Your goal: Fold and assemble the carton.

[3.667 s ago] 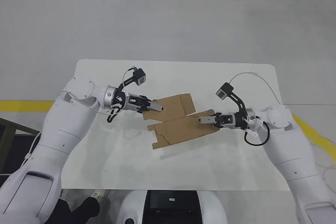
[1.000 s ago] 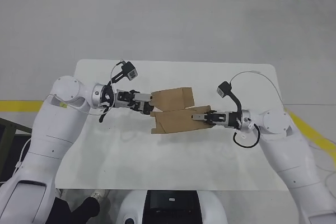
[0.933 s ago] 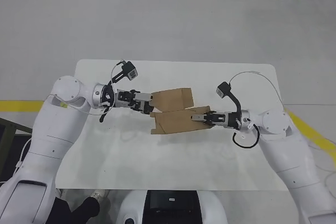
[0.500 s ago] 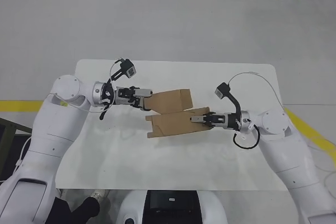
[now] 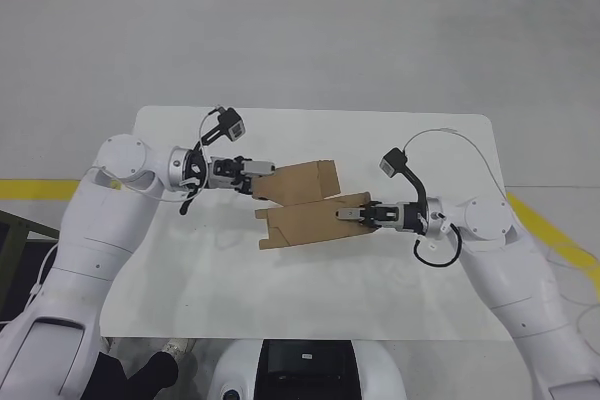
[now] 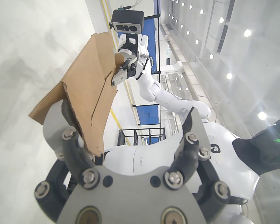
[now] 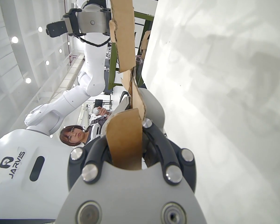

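Between left gripper [image 5: 263, 171] and right gripper [image 5: 346, 212], one carton [image 5: 305, 222] seemingly hangs part-folded.

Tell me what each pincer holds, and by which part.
Right pincer clamps the carton by an end flap. Left pincer is open, only touching the carton's other end, gripping nothing.

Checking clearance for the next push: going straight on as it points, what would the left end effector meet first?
The carton: its panel sits by one finger of the open left end effector and runs ahead. The right end effector lies beyond; depth there is unclear.
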You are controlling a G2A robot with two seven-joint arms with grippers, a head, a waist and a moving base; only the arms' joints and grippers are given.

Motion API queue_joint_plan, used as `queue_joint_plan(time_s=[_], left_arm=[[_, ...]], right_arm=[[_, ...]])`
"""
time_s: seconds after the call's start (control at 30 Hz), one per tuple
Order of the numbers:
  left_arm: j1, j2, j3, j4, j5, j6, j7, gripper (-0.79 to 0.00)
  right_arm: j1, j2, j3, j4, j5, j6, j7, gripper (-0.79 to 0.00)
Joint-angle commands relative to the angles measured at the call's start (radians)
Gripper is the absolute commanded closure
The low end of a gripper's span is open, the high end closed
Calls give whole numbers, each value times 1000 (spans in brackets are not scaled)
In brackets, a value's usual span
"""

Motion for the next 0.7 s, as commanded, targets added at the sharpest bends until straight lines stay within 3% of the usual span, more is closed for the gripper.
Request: queue_joint_plan(time_s=[0.0,0.13,0.27,0.47,0.67], left_arm=[[-1,0,2,4,3,-1,1,-779],[-4,-1,7,11,7,-1,-1,-560],[-8,-2,13,21,18,6,1,-554],[-13,-2,19,39,31,15,5,-425],[-16,-2,24,57,40,32,5,-385]], right_arm=[[-1,0,1,-1,1,-1,0,0],[-3,1,2,-4,1,0,0,0],[-4,2,3,-7,-1,0,-2,0],[-5,3,4,-11,-6,-1,-3,0],[-8,5,5,-16,-12,3,-8,0]])
